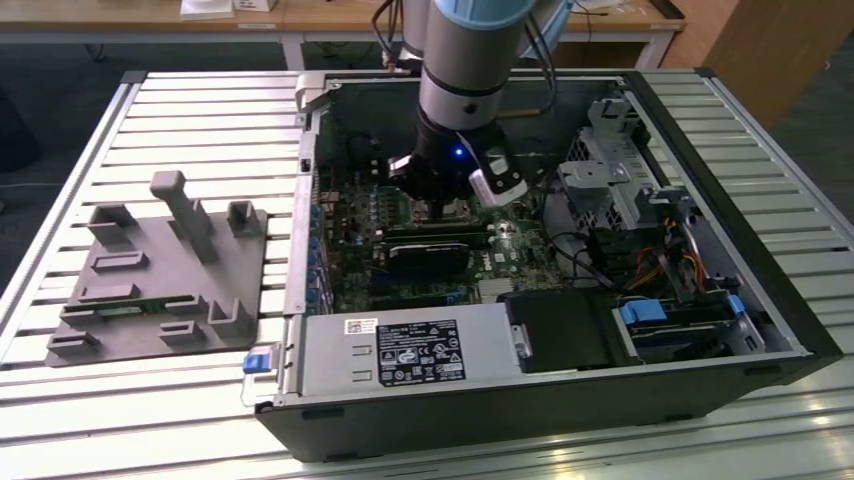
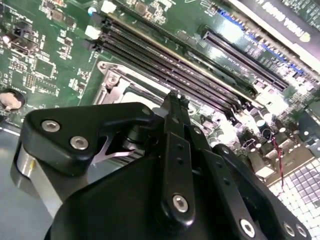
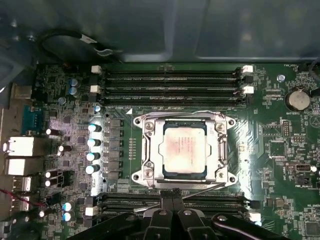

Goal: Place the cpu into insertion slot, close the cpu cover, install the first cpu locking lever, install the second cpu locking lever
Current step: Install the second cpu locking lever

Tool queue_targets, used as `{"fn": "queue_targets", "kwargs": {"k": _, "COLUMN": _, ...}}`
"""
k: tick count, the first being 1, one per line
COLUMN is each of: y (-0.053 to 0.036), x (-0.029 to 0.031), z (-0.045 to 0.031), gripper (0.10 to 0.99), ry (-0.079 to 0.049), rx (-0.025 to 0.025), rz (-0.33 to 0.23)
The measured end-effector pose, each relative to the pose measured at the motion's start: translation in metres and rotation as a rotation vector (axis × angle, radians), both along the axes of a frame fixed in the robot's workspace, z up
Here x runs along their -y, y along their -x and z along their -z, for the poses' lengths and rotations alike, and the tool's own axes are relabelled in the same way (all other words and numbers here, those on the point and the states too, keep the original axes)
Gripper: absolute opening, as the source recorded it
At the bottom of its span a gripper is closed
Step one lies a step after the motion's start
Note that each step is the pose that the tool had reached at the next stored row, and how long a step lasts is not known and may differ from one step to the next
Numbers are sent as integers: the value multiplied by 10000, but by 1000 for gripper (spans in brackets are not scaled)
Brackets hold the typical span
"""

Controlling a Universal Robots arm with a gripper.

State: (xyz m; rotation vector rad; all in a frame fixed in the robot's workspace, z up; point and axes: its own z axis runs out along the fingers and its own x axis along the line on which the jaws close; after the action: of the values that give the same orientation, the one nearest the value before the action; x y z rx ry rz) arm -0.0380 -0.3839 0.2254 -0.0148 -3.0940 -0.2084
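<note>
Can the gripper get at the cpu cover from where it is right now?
Probably yes. The gripper sits right at the edge of the cpu cover, which lies flat over the cpu, and nothing stands between them in the first wrist view.

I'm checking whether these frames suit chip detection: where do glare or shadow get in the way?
In the first wrist view the square silver-grey cpu is evenly lit, with glare on the thin silver metal cpu cover. In the second wrist view the black tool blocks the socket and bright highlights wash out the green circuit board. In the exterior view the arm shades the case interior.
</note>
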Motion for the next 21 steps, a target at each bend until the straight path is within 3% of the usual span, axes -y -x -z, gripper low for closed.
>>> {"fn": "queue_targets", "kwargs": {"k": 10, "y": 51, "x": 20, "z": 130, "gripper": 106, "ry": -93, "rx": -2, "rz": 1}}
{"fn": "queue_targets", "kwargs": {"k": 16, "y": 101, "x": 71, "z": 135, "gripper": 106, "ry": -392, "rx": -1, "rz": 4}}
{"fn": "queue_targets", "kwargs": {"k": 21, "y": 197, "x": 118, "z": 138, "gripper": 106, "ry": -548, "rx": 4, "rz": 3}}
